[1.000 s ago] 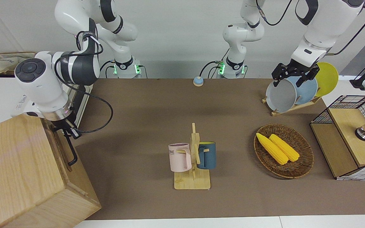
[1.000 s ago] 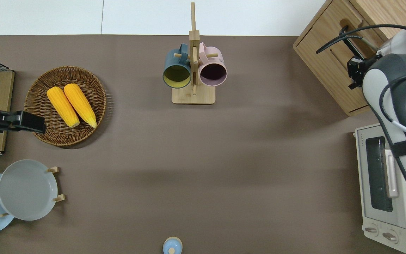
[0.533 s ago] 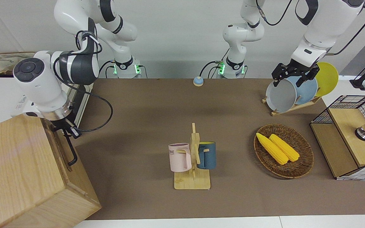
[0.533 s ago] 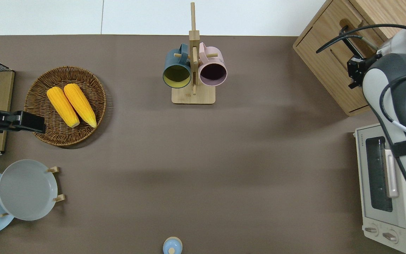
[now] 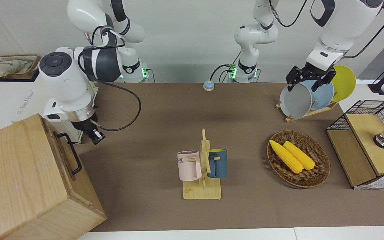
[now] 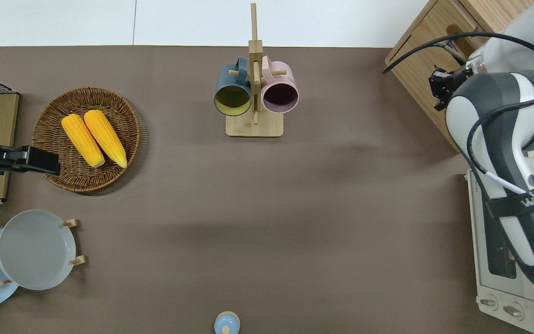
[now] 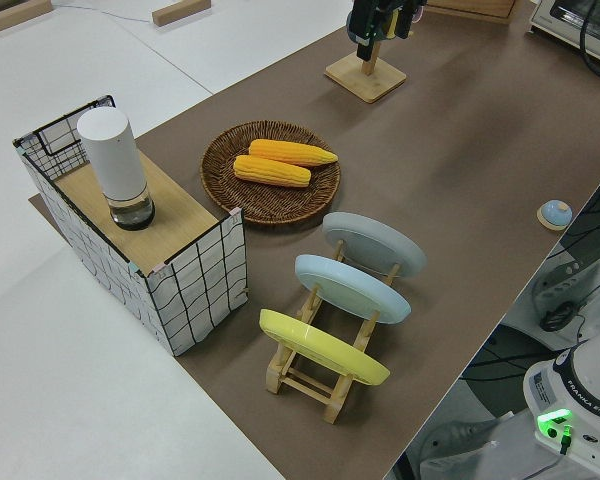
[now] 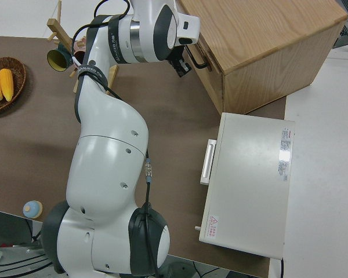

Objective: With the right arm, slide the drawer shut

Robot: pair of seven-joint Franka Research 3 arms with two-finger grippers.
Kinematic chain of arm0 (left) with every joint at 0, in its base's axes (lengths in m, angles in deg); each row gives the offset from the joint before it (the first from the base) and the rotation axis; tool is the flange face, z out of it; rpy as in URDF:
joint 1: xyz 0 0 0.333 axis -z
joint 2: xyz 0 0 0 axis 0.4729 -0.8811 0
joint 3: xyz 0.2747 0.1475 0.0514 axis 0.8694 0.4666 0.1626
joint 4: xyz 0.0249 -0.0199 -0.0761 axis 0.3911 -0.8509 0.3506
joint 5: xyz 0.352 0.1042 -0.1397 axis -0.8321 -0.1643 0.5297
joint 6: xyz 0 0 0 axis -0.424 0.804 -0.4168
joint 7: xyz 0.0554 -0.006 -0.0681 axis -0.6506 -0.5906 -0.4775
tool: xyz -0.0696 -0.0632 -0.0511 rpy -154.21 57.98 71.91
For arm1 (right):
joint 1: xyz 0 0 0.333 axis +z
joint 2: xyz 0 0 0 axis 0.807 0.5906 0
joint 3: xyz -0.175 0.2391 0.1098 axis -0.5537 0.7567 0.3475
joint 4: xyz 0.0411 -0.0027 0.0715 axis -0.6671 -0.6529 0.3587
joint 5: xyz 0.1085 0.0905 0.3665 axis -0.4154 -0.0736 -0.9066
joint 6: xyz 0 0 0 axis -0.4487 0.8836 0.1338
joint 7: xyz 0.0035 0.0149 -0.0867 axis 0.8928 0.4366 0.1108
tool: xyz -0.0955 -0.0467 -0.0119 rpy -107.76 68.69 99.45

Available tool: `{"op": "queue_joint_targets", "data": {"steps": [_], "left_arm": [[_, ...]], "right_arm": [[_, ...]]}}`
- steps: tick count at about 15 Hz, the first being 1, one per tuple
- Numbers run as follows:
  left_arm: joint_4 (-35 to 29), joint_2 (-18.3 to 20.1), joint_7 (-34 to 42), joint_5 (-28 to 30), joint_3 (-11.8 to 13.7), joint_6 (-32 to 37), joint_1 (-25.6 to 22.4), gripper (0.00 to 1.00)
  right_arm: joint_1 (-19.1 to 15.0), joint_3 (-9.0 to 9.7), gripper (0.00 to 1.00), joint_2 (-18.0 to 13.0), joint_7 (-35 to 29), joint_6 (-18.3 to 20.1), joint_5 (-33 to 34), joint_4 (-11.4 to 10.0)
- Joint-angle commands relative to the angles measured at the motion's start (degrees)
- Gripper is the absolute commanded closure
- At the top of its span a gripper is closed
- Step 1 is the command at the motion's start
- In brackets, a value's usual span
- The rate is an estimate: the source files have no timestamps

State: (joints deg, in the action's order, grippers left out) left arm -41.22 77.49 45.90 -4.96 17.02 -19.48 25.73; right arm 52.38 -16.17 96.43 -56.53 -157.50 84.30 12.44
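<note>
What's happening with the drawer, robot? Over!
Right gripper off the handle, apart from it. Drawer looks shut, flush with cabinet. Left arm parked. Nothing blocking.

A brown-topped counter [image 5: 152, 110] fills the middle, with white surface bordering it at 6 o'clock. A plain pale wall [image 5: 185, 36] runs across at 12 o'clock.

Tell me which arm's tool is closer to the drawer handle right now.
Right. The right tool hangs just off the black drawer handle, not touching it. The left tool is parked at the opposite end of the table.
</note>
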Motion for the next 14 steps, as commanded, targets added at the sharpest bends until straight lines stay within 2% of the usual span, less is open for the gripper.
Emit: {"op": "queue_joint_targets", "data": {"steps": [1,3,7,12,14], "left_arm": [[0.58,0.16,-0.60,-1.02,0.02,1.03,0.39,0.01],[0.49,0.25,-0.60,-1.02,0.02,1.03,0.39,0.01],[0.58,0.25,-0.60,-1.02,0.02,1.03,0.39,0.01],[0.58,0.25,-0.60,-1.02,0.02,1.03,0.39,0.01],[0.58,0.25,-0.60,-1.02,0.02,1.03,0.39,0.01]], "right_arm": [[1.77,0.27,1.000,-5.13,7.74,4.56,-0.01,-2.06],[3.00,0.18,1.000,-9.43,14.76,4.83,-1.15,-6.10],[4.14,-0.08,1.000,-19.01,23.74,4.74,-2.12,-15.50],[3.18,-0.78,1.000,-26.66,33.85,4.04,-4.31,-23.06],[1.95,-1.05,1.000,-29.04,37.01,4.04,-4.76,-25.44]]}}
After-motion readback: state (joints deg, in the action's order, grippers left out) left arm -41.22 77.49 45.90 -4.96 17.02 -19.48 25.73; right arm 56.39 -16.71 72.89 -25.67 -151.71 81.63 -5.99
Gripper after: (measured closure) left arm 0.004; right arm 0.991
